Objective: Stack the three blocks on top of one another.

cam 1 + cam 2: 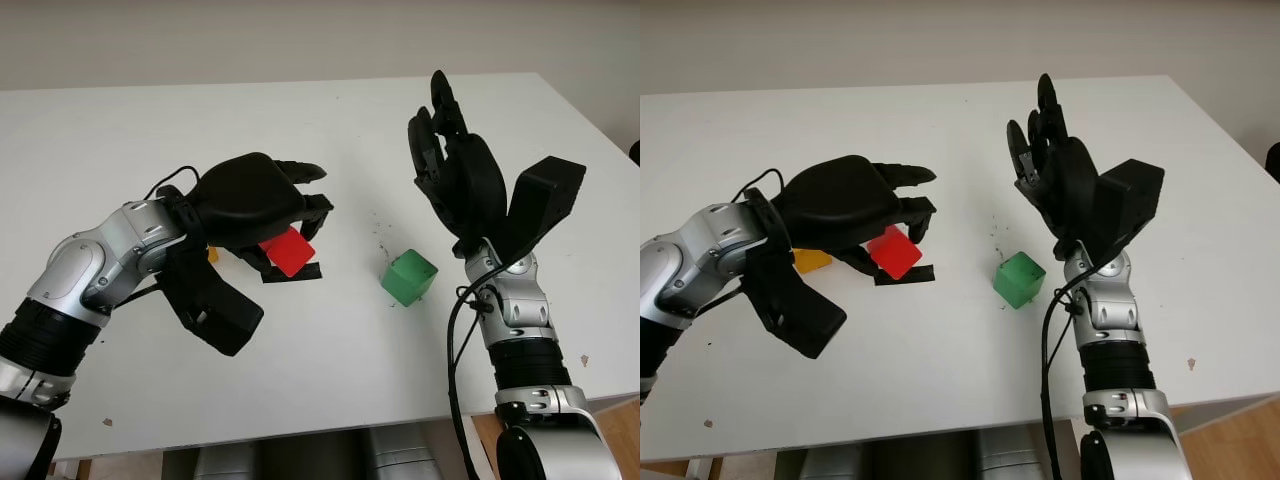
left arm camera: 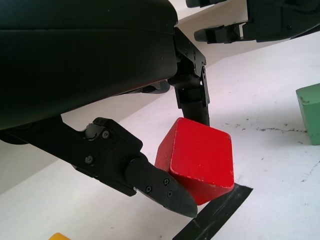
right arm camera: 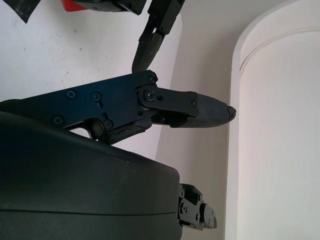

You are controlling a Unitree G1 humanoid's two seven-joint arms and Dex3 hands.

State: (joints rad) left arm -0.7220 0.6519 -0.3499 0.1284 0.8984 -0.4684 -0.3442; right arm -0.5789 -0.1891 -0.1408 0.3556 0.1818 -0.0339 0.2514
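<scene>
The left hand [image 1: 262, 212] is curled around the red block [image 1: 290, 251], a finger [image 2: 150, 180] pressed to 1 side and another behind it, holding it tilted with a corner down over the black tape [image 1: 296, 272] on the counter [image 1: 330, 130]. It looks like a light, rigid cube with smooth faces that could slip, so opposite flat faces are the place to pinch. Being a cube, it has no long axis. The green block [image 1: 409, 277] sits near the right, also skewed; the yellow block [image 1: 810, 260] lies partly behind the left hand. The right hand [image 1: 455, 165] is raised beyond the green block, open.
</scene>
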